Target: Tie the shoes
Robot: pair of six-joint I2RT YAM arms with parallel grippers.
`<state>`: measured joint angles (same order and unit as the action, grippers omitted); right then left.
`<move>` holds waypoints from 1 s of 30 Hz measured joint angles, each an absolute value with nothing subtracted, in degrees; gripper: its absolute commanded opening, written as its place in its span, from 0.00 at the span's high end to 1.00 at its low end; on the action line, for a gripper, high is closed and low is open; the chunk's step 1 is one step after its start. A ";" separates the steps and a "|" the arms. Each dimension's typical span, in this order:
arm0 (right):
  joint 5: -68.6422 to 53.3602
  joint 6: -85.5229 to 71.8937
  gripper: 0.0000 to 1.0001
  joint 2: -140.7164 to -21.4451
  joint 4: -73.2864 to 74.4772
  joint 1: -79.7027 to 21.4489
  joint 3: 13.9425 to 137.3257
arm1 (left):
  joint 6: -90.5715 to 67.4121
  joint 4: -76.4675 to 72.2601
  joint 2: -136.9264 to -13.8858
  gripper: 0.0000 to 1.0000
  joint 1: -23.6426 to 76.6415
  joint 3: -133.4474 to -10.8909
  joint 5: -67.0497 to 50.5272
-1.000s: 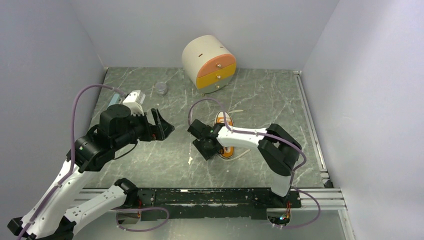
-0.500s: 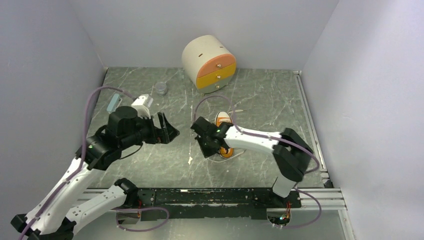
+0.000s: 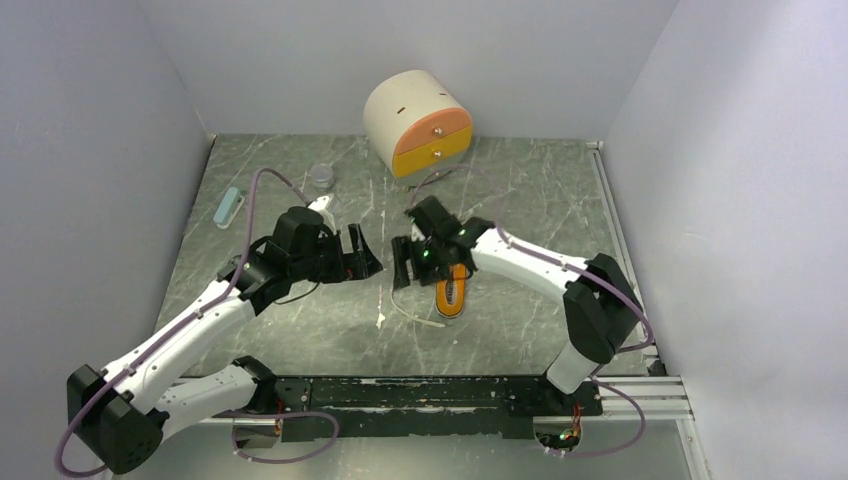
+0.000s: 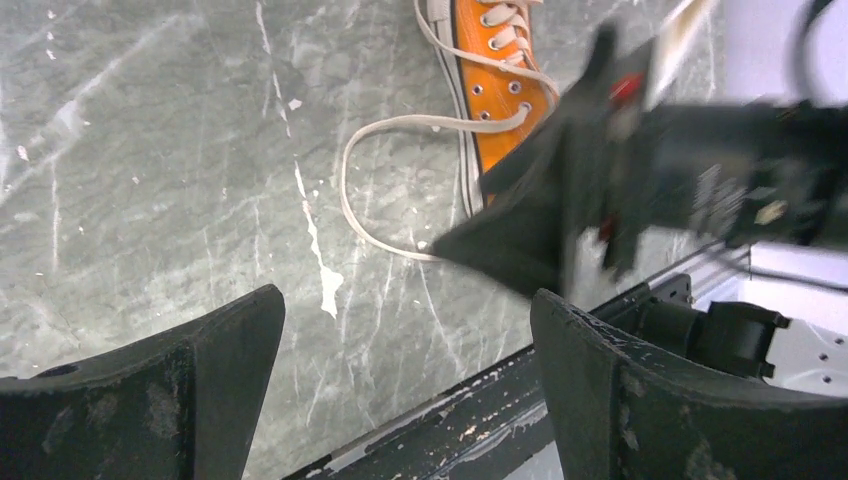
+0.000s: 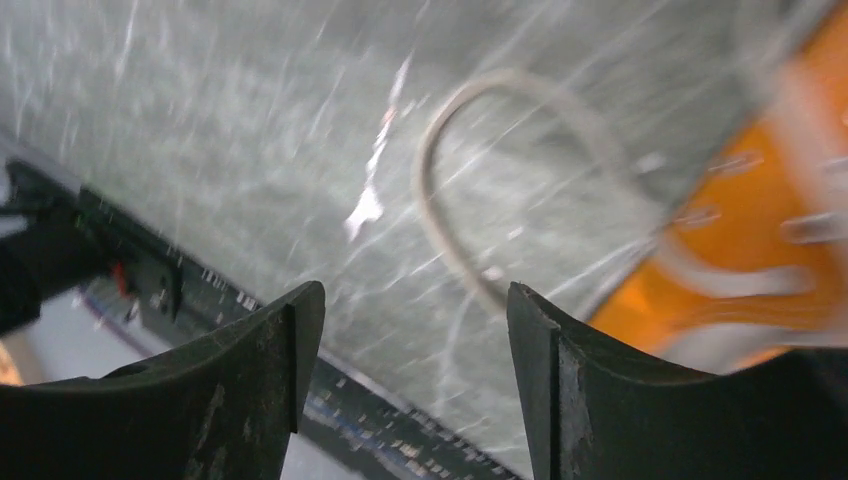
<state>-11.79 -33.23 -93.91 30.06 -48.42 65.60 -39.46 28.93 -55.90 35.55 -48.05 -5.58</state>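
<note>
The left arm has swung in toward mid-table since a second ago. The right gripper (image 3: 410,266) has come off the sneaker (image 3: 452,293); the left gripper (image 3: 366,256) now faces it, near but apart. Nearest: a white lace (image 4: 343,185) loops loose on the marble table (image 3: 300,315), just left of the sneaker. The sneaker lies flat mid-table, orange upper up, untied, beside the right gripper. Left jaws spread wide, nothing in them. Right jaws also parted and empty, above the lace loop. Farther back: blue item (image 3: 230,207) at left, clear cup (image 3: 321,177), round cream drawer unit (image 3: 418,125) by the back wall.
</note>
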 measured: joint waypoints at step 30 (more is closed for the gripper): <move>13.87 -49.89 0.39 -129.51 54.65 -21.30 109.23 | -26.72 26.52 -72.16 0.03 30.06 -49.15 -19.73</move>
